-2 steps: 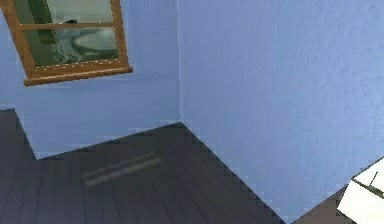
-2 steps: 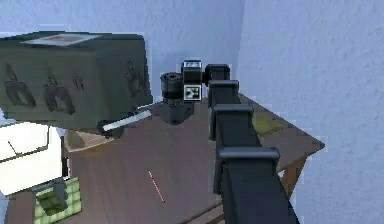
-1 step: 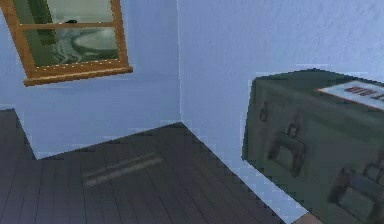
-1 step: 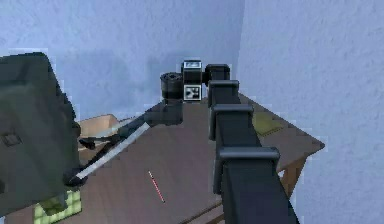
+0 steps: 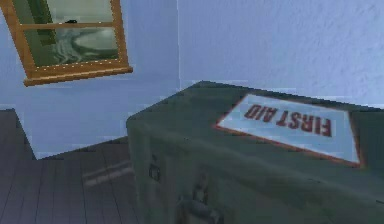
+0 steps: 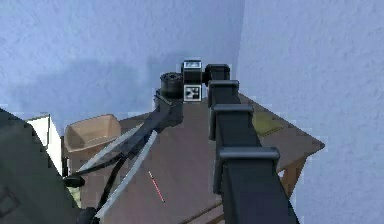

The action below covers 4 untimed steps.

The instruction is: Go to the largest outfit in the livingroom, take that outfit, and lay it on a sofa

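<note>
our gripper (image 6: 104,173), holding anything or not we cannot tell, shows against a brown table (image 6: 292,146) in a blue-walled corner, green chest (image 5: 200,140) ahead, open floor (image 5: 40,185) left of it.

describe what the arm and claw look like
The arm is a dark square bar in stepped segments. Two small white squares with black marks sit at its end. The claw has a dark rounded body and two thin grey fingers.

The arm (image 6: 235,150) is hanging over a brown table (image 6: 295,145), the gripper (image 6: 92,183) pointing toward seven o'clock; a tan box (image 6: 90,130) is sitting at its twelve o'clock, a thin red stick (image 6: 155,187) at three.
</note>
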### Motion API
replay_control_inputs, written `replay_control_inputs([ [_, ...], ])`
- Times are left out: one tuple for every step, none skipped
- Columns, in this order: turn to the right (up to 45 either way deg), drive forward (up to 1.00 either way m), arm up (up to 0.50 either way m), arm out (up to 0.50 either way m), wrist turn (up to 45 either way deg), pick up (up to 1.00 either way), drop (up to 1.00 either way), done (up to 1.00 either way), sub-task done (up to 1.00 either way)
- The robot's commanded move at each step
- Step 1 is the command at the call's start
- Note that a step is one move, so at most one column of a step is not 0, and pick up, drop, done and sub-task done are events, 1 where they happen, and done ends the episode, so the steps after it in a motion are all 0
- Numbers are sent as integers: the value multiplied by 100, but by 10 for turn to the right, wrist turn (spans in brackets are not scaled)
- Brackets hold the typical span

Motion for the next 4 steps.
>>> replay_control_inputs([
  [0,0,0,-24,0,0,0,0,0],
  [-450,0,0,0,0,0,0,0,0],
  [-450,0,0,0,0,0,0,0,0],
  [-180,0,0,0,0,0,0,0,0],
])
